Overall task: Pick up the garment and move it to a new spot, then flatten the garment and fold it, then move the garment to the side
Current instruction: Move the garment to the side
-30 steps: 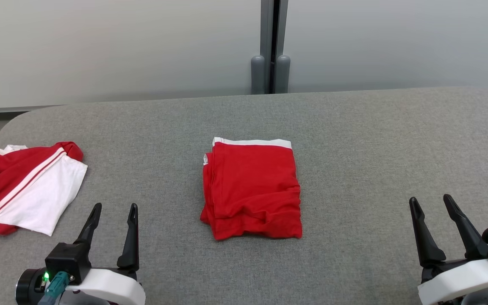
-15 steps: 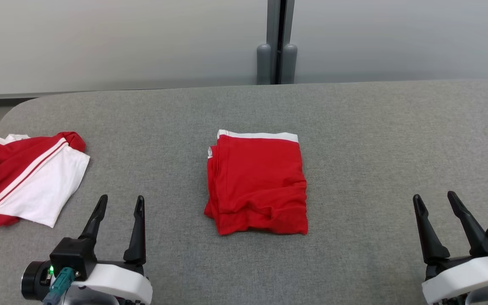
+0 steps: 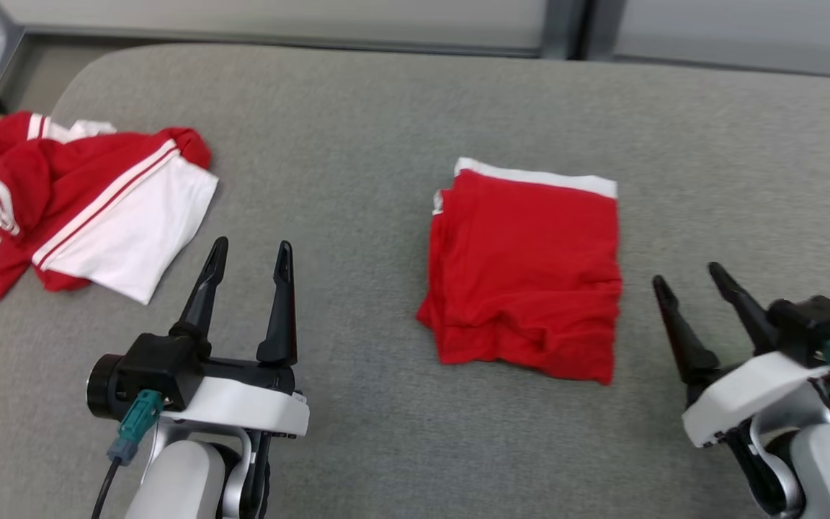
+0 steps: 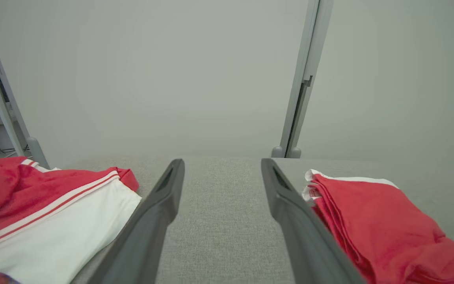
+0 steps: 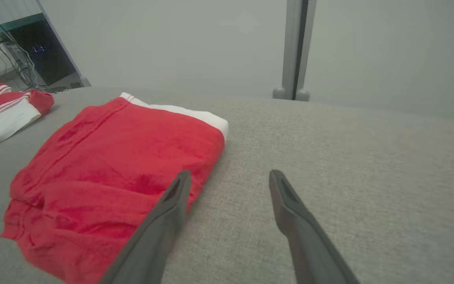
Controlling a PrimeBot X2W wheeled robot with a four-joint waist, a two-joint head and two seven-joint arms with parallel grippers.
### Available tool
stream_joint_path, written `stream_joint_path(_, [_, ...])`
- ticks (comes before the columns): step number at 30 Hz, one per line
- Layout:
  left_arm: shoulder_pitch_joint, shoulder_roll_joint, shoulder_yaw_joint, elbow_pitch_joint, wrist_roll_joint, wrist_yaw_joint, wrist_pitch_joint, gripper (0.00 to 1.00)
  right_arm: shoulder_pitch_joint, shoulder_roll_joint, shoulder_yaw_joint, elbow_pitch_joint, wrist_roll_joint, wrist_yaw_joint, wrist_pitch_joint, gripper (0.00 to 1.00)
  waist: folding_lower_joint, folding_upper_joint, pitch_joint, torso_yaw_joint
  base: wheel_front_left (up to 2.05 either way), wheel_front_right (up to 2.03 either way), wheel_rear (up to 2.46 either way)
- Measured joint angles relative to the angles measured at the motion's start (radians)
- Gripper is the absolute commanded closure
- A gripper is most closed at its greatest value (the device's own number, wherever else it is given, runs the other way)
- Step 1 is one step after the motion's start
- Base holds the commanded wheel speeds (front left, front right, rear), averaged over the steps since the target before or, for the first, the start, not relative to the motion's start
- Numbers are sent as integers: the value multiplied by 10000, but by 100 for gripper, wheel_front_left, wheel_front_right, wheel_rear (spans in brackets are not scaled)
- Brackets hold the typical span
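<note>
Folding looks finished: the square-folded red cloth garment with a white band (image 3: 527, 270) lies mid grey fabric surface (image 3: 357, 130), so only the shift aside seems left. Left pincer (image 3: 252, 245) and right pincer (image 3: 686, 274) both stand wide and empty, flanking it at eight and four o'clock. A crumpled red-and-white jersey (image 3: 98, 202) fills ten o'clock, near the surface's rounded corner; two o'clock offers bare room.

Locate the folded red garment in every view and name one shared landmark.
Head view: folded red garment, just right of centre.
Left wrist view: the garment, lower right.
Right wrist view: the garment, left of centre.
Shared landmark: the crumpled red-and-white garment, to its left in each view.
</note>
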Motion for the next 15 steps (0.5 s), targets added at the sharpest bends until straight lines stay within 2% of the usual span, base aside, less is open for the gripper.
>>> stream_joint_path(6, [-375,-117,12,393,-115,-67,-257,0,-709,138,650,1557,489,2,33,0,1,0,680,701,0,0,0])
stream_joint_path(12, [-600,-194,90,529,-82,-84,-291,0,-1131,100,1108,2063,1089,-15,186,0,1,0,997,933,0,0,0])
stream_joint_path(13, [-600,-194,90,529,-82,-84,-291,0,-1131,100,1108,2063,1089,-15,186,50,1,0,997,933,0,0,0])
stream_joint_path(14, [-667,-213,125,493,-10,-130,-303,0,-1227,58,1258,2100,1306,-15,272,64,1,0,1013,871,0,0,0])
stream_joint_path(15, [-711,-226,150,462,38,-161,-303,0,-1276,25,1367,2107,1338,-15,284,64,0,0,1017,827,0,0,0])
